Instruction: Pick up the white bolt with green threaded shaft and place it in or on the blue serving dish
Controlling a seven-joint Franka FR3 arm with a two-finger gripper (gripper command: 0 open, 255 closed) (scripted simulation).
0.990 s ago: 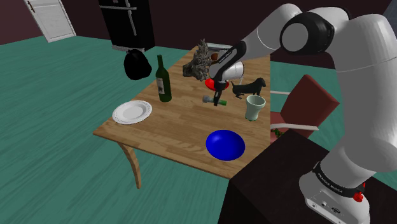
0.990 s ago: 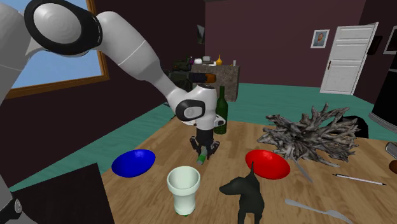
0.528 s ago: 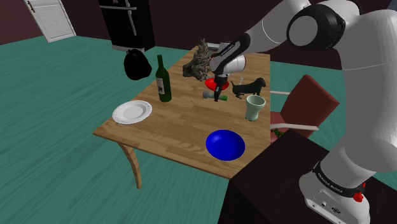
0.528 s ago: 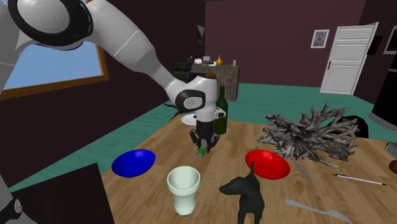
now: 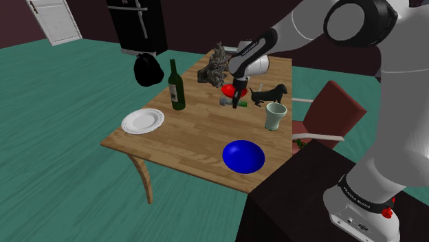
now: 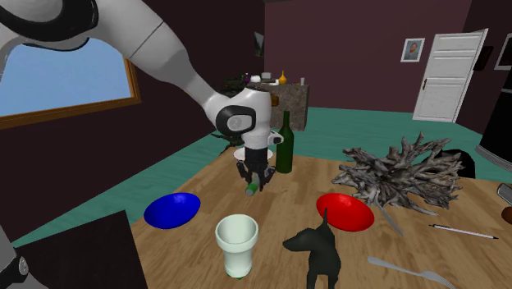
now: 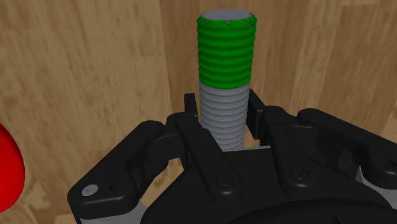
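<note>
Hand [image 7: 222,113] clasps the green-tipped bolt [image 7: 222,57] over the table [image 5: 172,137] — blue dish [image 5: 243,157] sits well apart.

Bare tabletop [image 5: 199,137] runs from pincer [image 5: 238,102] to blue dish [image 5: 243,156], cup [image 5: 276,115] alongside.

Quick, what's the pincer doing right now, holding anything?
The pincer is closed on the bolt, clasping its grey shaft; the green threaded end sticks out beyond.
</note>
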